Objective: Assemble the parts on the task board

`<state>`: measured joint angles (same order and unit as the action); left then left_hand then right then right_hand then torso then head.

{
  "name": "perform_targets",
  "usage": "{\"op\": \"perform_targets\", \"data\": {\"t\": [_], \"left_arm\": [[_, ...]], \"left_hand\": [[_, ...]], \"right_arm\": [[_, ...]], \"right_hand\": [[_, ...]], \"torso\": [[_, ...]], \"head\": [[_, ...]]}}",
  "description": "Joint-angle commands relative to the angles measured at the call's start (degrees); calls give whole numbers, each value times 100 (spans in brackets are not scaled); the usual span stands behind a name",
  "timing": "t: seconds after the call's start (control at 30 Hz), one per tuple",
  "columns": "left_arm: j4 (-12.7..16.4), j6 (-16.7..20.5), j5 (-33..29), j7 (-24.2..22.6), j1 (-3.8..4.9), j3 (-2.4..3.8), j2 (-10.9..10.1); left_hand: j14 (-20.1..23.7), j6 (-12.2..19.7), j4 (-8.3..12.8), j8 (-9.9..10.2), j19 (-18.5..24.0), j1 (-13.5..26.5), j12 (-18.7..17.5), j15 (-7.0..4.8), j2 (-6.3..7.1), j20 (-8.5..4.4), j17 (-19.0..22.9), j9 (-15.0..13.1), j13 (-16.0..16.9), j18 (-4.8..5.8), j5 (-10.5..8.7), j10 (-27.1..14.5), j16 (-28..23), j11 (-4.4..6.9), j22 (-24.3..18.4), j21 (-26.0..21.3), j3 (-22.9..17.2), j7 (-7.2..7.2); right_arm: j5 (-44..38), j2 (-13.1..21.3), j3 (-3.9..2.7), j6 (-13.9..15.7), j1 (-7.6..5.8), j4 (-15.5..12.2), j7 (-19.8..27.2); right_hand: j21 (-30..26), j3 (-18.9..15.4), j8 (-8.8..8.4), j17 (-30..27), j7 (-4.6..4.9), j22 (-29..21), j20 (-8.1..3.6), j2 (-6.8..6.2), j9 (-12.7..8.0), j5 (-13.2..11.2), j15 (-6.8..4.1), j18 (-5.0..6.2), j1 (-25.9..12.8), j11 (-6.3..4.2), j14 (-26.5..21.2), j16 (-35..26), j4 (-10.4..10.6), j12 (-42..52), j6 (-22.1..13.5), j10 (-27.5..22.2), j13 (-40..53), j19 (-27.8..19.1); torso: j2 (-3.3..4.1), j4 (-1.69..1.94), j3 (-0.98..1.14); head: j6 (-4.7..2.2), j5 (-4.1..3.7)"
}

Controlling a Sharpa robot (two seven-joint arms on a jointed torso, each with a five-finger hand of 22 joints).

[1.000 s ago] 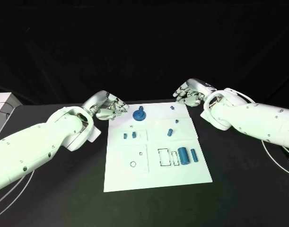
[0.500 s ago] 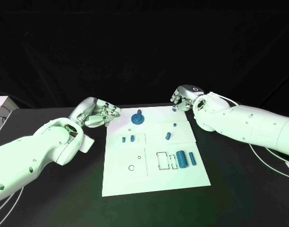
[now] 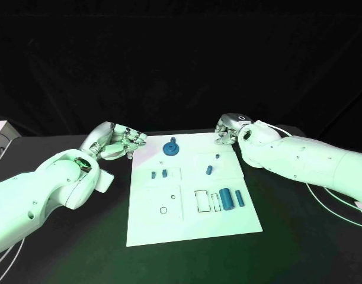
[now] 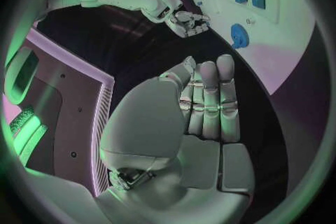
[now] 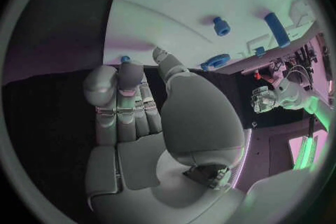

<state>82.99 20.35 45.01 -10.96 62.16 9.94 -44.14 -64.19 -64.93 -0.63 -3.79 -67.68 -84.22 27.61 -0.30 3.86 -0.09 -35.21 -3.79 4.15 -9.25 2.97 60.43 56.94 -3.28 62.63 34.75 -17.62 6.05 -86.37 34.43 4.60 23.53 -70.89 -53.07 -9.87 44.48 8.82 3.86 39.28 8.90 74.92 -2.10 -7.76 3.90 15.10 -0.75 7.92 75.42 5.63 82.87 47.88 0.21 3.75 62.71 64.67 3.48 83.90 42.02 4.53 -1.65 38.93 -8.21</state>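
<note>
Now, from left to right:
Left hand [image 3: 121, 144]: held off the board's far-left corner, fingers curled in on nothing; over the last second it has drawn slightly outward from the board.
Task board [image 3: 151, 225]: laid flat mid-table, the right hand's fingers down at its far-right corner.
Blue gear [image 3: 172, 148]: seated near the far edge.
Small blue parts [image 3: 159, 174]: set in the middle recesses.
Blue cylinder [image 3: 228, 197]: lying beside its empty slot toward the right, a slimmer blue pin [image 3: 240, 198] beside it.
Right hand [image 3: 228, 130]: clenched, empty, at the far-right corner.
Meaning: no part is grasped yet; both hands are judged to be repositioning before a pick.
</note>
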Motion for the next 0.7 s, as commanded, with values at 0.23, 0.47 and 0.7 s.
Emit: {"op": "perform_targets", "data": {"t": [0.23,0.47,0.7], "left_arm": [[8,31,-163,-34,-7,6,-7],[3,56,-172,-18,-10,6,-17],[1,83,-177,-24,-12,6,-19]], "left_hand": [[-29,37,-70,25,-64,-13,-20,4,-20,-11,31,8,-4,-58,-4,30,-32,6,-25,-53,-16,46],[-31,40,-87,24,-72,-16,-15,4,-30,-10,38,8,-3,-59,-4,28,-27,8,-28,-60,-19,47],[-36,40,-89,24,-79,-28,-11,2,-34,-12,42,8,-2,-61,-4,27,-23,9,-29,-62,-27,48]], "right_arm": [[-270,-85,-1,-93,68,212,-309],[-248,-78,-1,64,83,261,-207],[-133,-25,-1,391,87,221,-36]], "right_hand": [[-91,275,-32,-95,12,38,56,-43,-1,111,28,103,123,39,-43,18,-145,-26,-47,-141,-5,350],[-39,581,-29,-157,-17,0,35,-34,-1,178,1,87,92,6,-17,34,-283,-33,19,-12,-8,357],[33,974,-29,-217,-38,-5,5,-102,1,261,-21,63,-15,-28,-16,87,-404,-38,70,122,-8,357]], "torso": [[-5,-1,3],[3,-19,3],[0,-8,2]], "head": [[-19,-22],[-32,-17],[-36,-28]]}}
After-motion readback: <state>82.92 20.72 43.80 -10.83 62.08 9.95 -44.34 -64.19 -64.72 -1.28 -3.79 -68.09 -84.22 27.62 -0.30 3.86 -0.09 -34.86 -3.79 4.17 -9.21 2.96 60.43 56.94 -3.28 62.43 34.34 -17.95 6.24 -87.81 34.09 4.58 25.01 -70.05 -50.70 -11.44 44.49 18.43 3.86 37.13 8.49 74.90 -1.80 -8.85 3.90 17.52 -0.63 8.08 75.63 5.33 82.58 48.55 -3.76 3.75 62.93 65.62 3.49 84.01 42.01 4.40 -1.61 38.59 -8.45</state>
